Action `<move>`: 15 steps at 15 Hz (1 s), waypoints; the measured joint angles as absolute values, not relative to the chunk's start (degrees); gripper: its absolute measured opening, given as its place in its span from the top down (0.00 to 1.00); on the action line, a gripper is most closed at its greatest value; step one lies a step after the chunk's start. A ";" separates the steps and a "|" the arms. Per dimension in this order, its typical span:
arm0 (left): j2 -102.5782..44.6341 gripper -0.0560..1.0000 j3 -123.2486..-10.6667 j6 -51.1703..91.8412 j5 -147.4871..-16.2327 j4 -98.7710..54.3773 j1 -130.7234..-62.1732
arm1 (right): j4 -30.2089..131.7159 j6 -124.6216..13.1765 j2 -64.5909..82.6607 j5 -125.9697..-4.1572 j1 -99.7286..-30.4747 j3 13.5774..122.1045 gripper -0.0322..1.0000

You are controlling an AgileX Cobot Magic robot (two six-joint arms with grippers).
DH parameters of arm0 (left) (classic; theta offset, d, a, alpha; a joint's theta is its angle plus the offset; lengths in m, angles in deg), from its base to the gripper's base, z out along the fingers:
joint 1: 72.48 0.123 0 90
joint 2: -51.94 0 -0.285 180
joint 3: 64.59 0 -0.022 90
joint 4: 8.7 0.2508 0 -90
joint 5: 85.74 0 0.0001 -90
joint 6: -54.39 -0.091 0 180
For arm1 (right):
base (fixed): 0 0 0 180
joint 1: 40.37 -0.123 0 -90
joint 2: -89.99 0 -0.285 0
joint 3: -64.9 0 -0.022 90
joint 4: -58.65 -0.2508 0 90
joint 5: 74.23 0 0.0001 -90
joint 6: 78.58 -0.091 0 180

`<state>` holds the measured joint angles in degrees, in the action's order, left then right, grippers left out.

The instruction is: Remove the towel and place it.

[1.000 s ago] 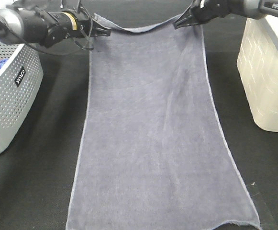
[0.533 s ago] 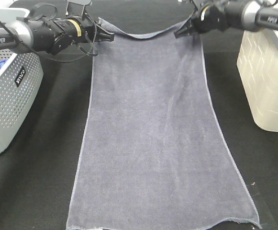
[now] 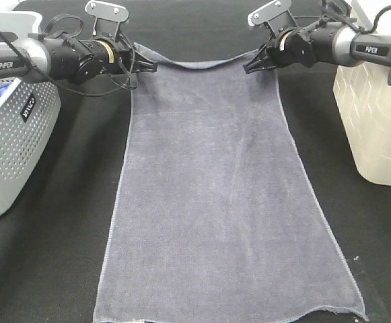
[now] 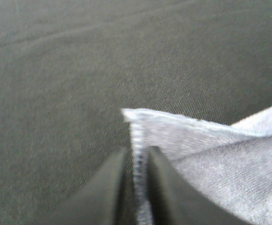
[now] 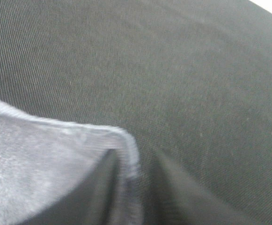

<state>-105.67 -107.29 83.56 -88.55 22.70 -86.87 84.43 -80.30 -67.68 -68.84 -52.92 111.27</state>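
The towel (image 3: 215, 202) lies spread lengthwise down the dark counter (image 3: 60, 269), flat over nearly all its length, its near hem at the front edge of the overhead view. Only the far end is off the surface: each far corner is pinched up, so the hem between them sags in a shallow curve. That is why the cloth looks so tidy, since holding two corners apart keeps it stretched to full width while the rest is laid down.

The left gripper (image 3: 149, 66) has the far left corner. Its wrist camera shows the stitched hem running up between two dark fingers (image 4: 108, 187) with only a slim gap, so it is narrow and still has the cloth between its jaws. The right gripper (image 3: 250, 67) is at the far right corner; there the hem lies against one finger (image 5: 103, 187) while the other stands off, so the jaws look partly parted, though the blur leaves me unsure whether it truly grips or is letting go.

The grey basket (image 3: 10, 134) sits at the left, a cream bin (image 3: 377, 114) at the right, both clear of the towel. I judge the laying-out nearly finished; what remains is dropping the two corners.
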 joint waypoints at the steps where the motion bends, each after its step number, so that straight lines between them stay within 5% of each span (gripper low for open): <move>1: -105.67 0.59 -107.29 83.56 -88.21 22.58 -86.87 | 84.43 -80.30 -67.68 -68.84 -52.92 111.27 0.52; 3: -105.67 0.36 -107.29 84.47 -88.09 21.78 -86.52 | 84.43 -80.30 -67.68 -68.79 -52.92 111.27 0.40; 5: -105.67 0.30 -107.29 87.40 -88.09 21.38 -85.78 | 84.43 -80.30 -67.68 -68.10 -52.92 111.27 0.32; 15: -104.81 0.36 -114.85 102.64 -88.15 20.64 -86.58 | 77.33 -80.30 -59.66 -55.15 -52.92 111.27 0.30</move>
